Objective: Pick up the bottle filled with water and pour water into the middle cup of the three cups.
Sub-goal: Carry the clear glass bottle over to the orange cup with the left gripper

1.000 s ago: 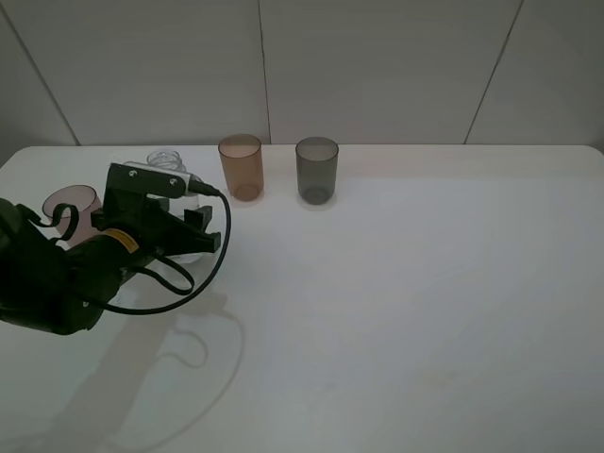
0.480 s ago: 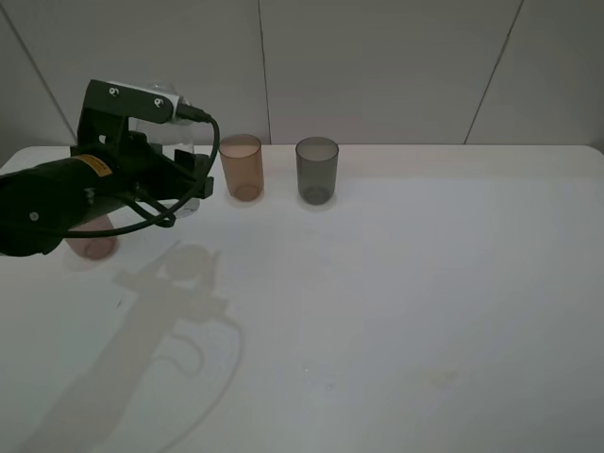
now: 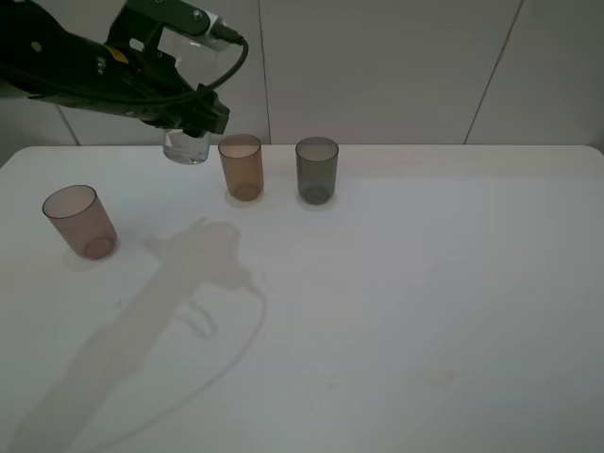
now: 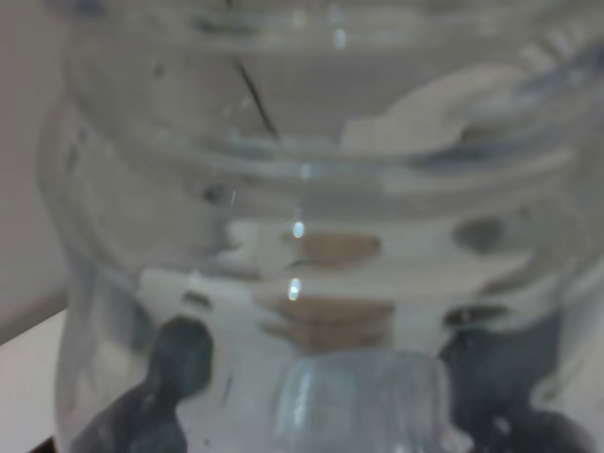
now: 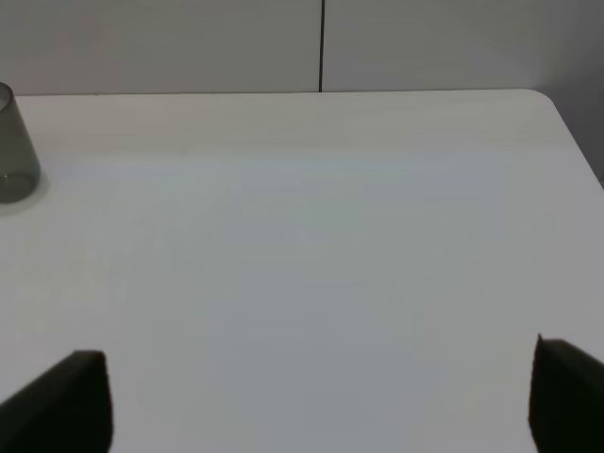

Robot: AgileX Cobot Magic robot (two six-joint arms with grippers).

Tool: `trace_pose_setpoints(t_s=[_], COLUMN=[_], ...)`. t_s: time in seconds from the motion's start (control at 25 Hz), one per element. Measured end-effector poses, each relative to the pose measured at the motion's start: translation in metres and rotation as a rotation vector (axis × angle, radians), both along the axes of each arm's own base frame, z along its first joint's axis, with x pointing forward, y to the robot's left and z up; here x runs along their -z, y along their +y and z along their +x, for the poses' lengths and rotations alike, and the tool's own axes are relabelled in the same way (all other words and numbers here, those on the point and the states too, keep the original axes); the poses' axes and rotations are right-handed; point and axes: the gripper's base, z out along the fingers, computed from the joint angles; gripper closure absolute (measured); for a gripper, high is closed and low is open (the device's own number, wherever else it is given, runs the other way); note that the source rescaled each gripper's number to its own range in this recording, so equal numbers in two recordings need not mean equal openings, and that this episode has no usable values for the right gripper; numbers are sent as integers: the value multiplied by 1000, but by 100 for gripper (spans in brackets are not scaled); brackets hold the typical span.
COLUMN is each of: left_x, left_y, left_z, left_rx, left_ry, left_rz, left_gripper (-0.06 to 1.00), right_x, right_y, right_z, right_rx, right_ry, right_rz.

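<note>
My left gripper point(image 3: 184, 121) is shut on the clear bottle point(image 3: 187, 146) and holds it in the air, just left of and above the amber middle cup point(image 3: 242, 167). The bottle's base hangs below the gripper. In the left wrist view the bottle point(image 4: 311, 236) fills the frame, close up. The pinkish-brown cup point(image 3: 80, 222) stands at the left and the dark grey cup point(image 3: 316, 170) to the right of the amber one. My right gripper point(image 5: 321, 396) is open, low over bare table, with only its fingertips point(image 5: 66, 401) showing. It is out of the exterior high view.
The white table point(image 3: 396, 302) stretches to the front and right of the cups. A panelled wall point(image 3: 377, 66) runs behind its back edge. The dark grey cup also shows in the right wrist view point(image 5: 14, 146). The left arm's shadow lies across the table's front left.
My left arm has lifted the bottle off the table and carried it up and to the right, toward the amber cup. The pinkish-brown cup has come back into full view.
</note>
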Motion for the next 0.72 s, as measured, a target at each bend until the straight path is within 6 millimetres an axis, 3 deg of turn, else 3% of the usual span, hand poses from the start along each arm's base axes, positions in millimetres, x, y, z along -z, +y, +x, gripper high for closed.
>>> trace_pose_setpoints(t_s=[0.16, 0.48, 0.72], left_x=[-1, 20, 34], left_y=[2, 5, 7], left_z=[16, 49, 57], left_rx=[70, 170, 218], left_ry=[43, 140, 137], left_rz=[139, 429, 559], left_gripper=[93, 93, 93], right_x=[0, 0, 0], right_y=[0, 0, 0], right_z=[0, 0, 0], right_rx=[0, 0, 0], right_ry=[0, 0, 0], right_rz=[0, 0, 0])
